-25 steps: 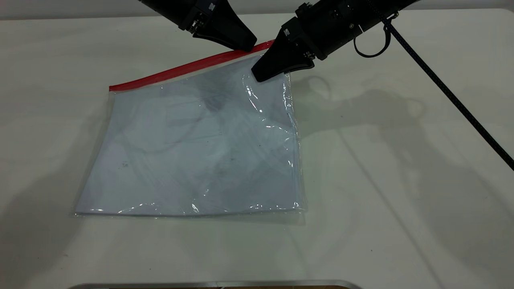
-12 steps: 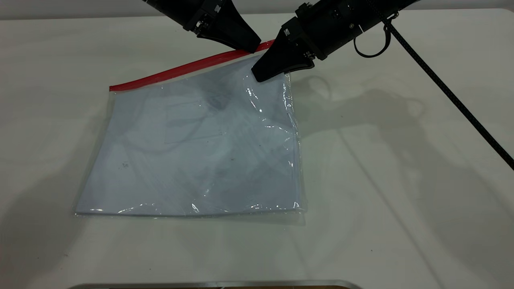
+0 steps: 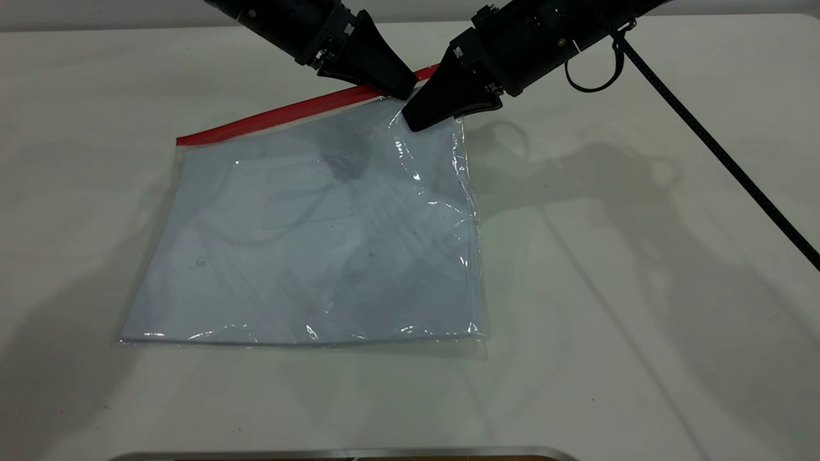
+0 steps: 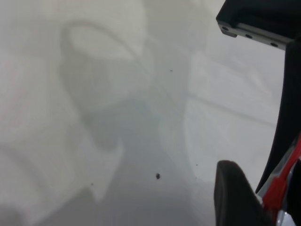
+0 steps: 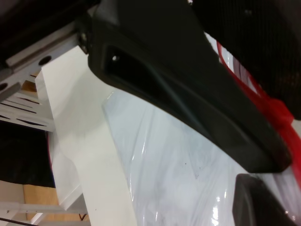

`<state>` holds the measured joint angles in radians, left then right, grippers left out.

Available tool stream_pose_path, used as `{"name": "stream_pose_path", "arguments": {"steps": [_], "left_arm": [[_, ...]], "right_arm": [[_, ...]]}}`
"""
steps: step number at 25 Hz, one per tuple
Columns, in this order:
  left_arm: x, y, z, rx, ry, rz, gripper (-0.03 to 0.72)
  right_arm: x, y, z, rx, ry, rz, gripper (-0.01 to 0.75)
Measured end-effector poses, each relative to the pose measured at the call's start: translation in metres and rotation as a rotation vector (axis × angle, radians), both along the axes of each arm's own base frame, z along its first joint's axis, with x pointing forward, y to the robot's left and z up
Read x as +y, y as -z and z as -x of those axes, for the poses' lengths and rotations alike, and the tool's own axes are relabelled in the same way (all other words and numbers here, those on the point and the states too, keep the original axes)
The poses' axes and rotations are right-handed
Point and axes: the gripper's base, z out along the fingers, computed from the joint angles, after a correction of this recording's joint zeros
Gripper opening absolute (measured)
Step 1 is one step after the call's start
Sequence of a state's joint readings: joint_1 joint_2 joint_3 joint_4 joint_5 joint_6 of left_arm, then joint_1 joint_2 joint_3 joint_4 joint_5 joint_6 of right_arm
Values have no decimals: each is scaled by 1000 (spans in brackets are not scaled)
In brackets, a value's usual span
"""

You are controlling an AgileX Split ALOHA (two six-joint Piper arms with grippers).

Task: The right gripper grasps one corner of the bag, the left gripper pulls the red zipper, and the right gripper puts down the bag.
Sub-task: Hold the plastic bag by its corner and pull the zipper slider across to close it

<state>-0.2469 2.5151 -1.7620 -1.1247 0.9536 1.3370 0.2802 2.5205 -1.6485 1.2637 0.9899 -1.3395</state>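
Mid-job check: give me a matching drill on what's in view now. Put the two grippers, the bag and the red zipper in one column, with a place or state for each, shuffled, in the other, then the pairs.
Things:
1. left gripper
2. right gripper
3. bag
4. red zipper

Places or states:
A. runs along the bag's far long edge
B. lies on the white table, its far right corner raised
C. tip at the zipper line, near its right end
D. clamped on the bag's corner by the zipper's right end

Pairs: 1-C, 2-D, 3-B, 4-A
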Motion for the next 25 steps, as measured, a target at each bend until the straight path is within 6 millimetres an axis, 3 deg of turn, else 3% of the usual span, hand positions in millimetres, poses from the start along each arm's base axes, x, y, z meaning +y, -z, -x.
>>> {"name": "stream_pose_path", "arguments": {"steps": [16,25], "left_arm": [[-1,-1,-1,-35,14,23,60],[-3,-2,-3,-64,5,27,49]], "right_arm": [[-1,0,-1,-4,8,5,35],[-8,0,-4,-2,27,1,35]]}}
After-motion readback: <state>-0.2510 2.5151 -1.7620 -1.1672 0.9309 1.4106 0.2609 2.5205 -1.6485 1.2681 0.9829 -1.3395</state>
